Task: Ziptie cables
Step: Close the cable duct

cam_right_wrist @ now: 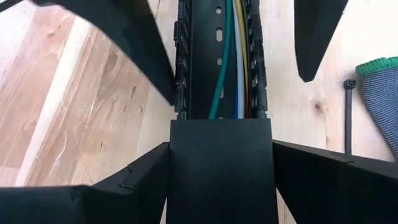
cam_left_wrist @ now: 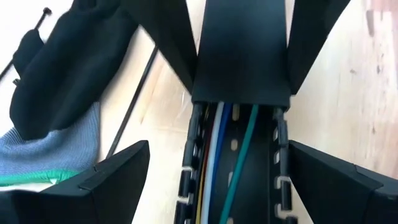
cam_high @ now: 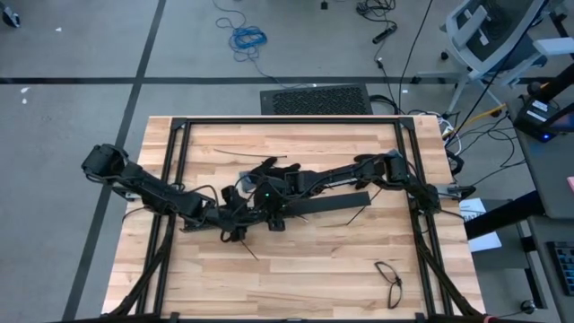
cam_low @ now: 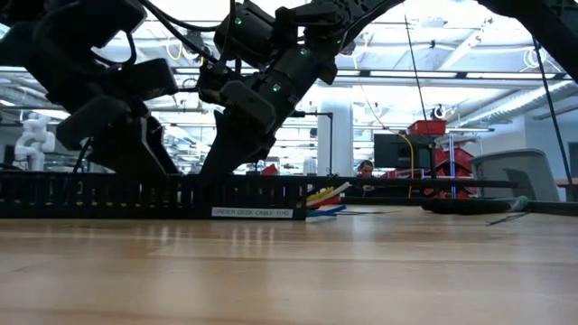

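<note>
Cables (cam_left_wrist: 214,155): lying inside the slotted black tray (cam_right_wrist: 205,56) at mid-tabletop (cam_high: 296,278). Left gripper (cam_high: 240,208) and right gripper (cam_high: 273,199): both over the tray, facing each other, the left open and empty, the right holding the tray's black cover by its sides.

Green, white and yellow cables (cam_right_wrist: 231,56) lying in a black slotted tray (cam_right_wrist: 205,50), wooden table (cam_right_wrist: 74,112), black zip tie (cam_right_wrist: 348,115) beside it.

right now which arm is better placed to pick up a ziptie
Probably the left. A loose zip tie lies right beside the open left gripper, next to the glove. The right gripper sits over the cable tray.
</note>
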Controlling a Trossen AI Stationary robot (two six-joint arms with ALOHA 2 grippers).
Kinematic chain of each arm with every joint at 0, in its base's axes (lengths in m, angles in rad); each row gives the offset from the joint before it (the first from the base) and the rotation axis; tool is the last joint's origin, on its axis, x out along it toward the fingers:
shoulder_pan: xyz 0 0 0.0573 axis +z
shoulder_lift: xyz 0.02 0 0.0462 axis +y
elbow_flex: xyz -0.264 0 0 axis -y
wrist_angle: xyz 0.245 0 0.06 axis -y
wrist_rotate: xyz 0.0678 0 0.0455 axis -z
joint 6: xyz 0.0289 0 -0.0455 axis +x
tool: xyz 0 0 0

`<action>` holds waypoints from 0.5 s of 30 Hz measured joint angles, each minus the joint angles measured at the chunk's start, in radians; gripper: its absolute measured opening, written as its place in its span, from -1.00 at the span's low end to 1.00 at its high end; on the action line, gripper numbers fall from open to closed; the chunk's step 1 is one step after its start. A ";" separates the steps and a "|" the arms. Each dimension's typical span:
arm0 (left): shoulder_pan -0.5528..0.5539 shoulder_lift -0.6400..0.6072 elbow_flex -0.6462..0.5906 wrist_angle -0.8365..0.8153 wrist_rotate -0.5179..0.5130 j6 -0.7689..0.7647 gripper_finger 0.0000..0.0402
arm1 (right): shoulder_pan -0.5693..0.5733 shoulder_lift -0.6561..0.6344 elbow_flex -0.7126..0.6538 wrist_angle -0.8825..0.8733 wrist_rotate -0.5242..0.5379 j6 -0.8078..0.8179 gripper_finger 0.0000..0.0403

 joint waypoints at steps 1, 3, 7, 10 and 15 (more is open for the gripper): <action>-0.003 0.000 0.000 0.009 -0.005 -0.001 0.81 | 0.000 0.001 0.000 -0.002 -0.001 0.001 0.21; -0.007 0.000 0.000 0.015 -0.008 -0.015 0.81 | 0.000 0.002 0.000 -0.004 -0.001 0.002 0.21; -0.032 0.001 0.000 0.010 -0.008 -0.019 0.81 | 0.000 0.003 0.000 -0.007 0.000 0.002 0.21; -0.048 0.001 0.000 0.000 -0.009 -0.027 0.81 | -0.003 0.003 -0.001 -0.014 0.002 0.002 0.21; -0.048 0.002 0.000 0.027 -0.023 -0.037 0.81 | -0.007 0.003 -0.002 -0.009 0.000 0.019 0.21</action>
